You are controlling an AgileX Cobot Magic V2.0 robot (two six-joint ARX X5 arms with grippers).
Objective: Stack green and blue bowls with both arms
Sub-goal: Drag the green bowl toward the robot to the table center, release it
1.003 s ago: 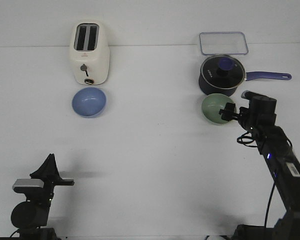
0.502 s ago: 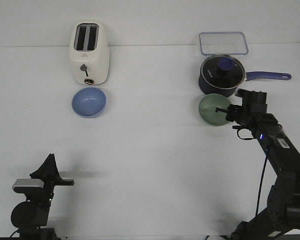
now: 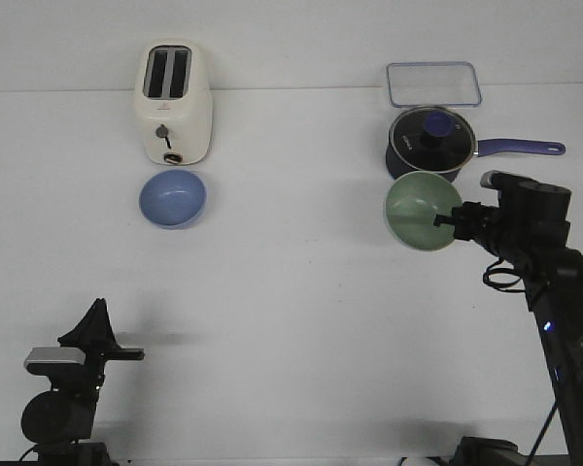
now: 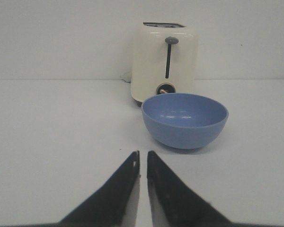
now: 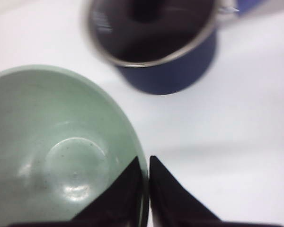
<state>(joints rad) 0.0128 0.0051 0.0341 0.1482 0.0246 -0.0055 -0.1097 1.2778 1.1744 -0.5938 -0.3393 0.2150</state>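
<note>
Lab-like tabletop [image 3: 291, 291]: plain white, toaster [image 3: 175, 102], saucepan [image 3: 432, 146]

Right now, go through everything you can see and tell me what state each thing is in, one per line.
green bowl: pinched at its rim by the right gripper, tilted, empty
blue bowl: upright on the table, empty, untouched
right gripper: shut on the green bowl's rim
left gripper: shut, holding nothing, short of the blue bowl
saucepan: glass lid on
toaster: lever up, slots empty
clear container: flat on the table

Open table [image 3: 301, 291] is left between both bowls; the blue bowl [image 3: 173, 198] is hemmed at 12 o'clock by the toaster [image 3: 175, 102].
</note>
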